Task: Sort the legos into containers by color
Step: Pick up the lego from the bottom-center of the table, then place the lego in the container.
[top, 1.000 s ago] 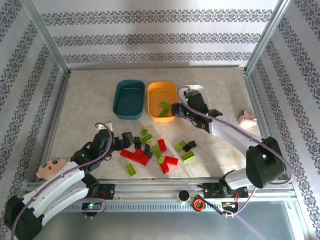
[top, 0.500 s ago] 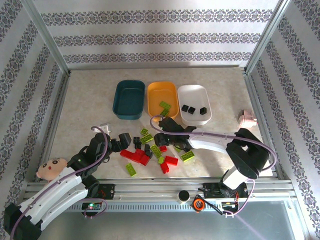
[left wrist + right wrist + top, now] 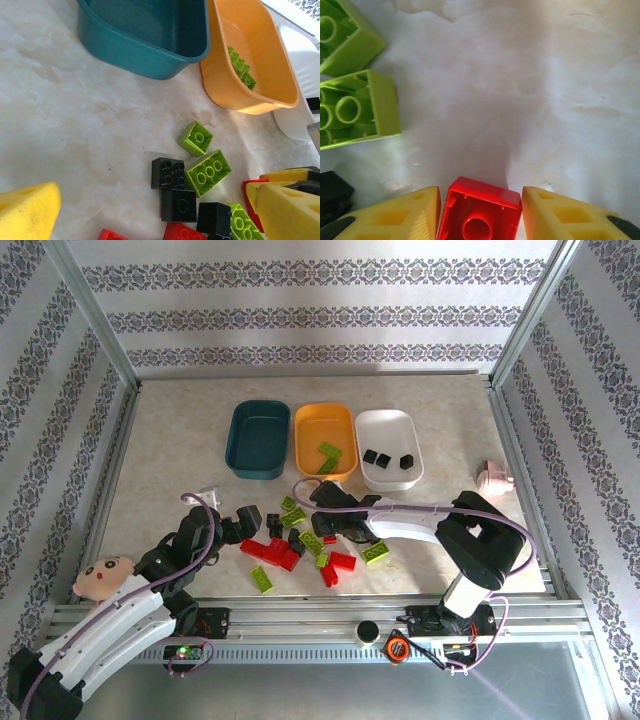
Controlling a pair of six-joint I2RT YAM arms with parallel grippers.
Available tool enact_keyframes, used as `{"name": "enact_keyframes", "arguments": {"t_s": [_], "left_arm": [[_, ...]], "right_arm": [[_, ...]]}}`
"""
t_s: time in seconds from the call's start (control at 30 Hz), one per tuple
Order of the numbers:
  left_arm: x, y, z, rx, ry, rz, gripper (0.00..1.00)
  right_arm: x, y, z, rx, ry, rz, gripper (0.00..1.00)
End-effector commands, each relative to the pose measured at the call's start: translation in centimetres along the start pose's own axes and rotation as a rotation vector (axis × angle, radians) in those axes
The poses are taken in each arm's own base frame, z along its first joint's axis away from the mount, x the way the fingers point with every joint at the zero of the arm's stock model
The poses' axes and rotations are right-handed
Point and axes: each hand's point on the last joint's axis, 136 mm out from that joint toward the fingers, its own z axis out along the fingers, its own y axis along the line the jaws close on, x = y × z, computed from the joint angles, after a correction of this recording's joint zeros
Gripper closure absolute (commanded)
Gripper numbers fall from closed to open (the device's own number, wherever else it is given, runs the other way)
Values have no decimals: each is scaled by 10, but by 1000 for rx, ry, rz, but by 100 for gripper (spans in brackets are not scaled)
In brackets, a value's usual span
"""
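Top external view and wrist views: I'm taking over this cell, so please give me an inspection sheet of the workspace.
Surface: pale marbled table.
Job's things: teal tray empty; orange-yellow tray holds green legos; white tray holds black legos; loose legos, red, green, black, before the arms.
Clutter: doll face by left arm; small pink object at right edge.
Grippers: left gripper open beside them; right gripper flanks a red lego, grip unclear.
Cables: lilac cable along each arm.
Surroundings: patterned walls, metal frame.

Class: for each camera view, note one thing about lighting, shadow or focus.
Top external: even, bright light. Left wrist: dark teal plastic tray sharp, near yellow fingertips blurred. Right wrist: small red plastic brick between yellow fingers looks soft, grey shadow ahead.
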Motion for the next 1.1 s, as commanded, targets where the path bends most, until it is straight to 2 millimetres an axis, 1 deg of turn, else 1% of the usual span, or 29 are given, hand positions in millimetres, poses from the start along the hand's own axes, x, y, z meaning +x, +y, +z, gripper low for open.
{"name": "enact_keyframes", "arguments": {"t_s": [0.0,0.1,0.17,0.2,0.3,0.37,0.43,0.53,0.63,0.73,0.83,1.0,1.07], "left_arm": [[1,6,0,-21,-9,-14,0],[1,7,1,-21,-9,-14,0],[1,6,0,-22,-10,-16,0],[1,7,0,-23,-9,-16,0],[-1,7,-2,-29,-9,-12,0],[-2,6,-3,-29,-13,-9,0],[-4,7,-4,-34,-18,-8,0],[-7,9,-7,-49,-28,-9,0],[-11,14,-10,-81,-41,-12,0],[-10,20,-12,-107,-47,-26,0],[-6,19,-12,-93,-39,-36,0],[-2,18,-11,-82,-16,-34,0],[1,18,-11,-77,-3,-32,0]], "right_arm": [[-1,-13,-4,55,-14,15,53],[5,-3,1,15,26,-3,50],[10,0,8,0,62,-1,51],[14,1,11,-3,76,3,53],[17,1,13,-14,72,14,62],[10,1,8,-15,43,1,67],[-7,5,-3,-23,-9,-28,70],[-47,18,-33,-75,-125,-66,74],[-91,42,-62,-165,-229,-96,74],[-131,65,-77,-238,-306,-113,74],[-170,81,-76,-282,-380,-104,75],[-233,103,-64,-339,-527,-79,75],[-253,110,-56,-356,-561,-67,75]]}}
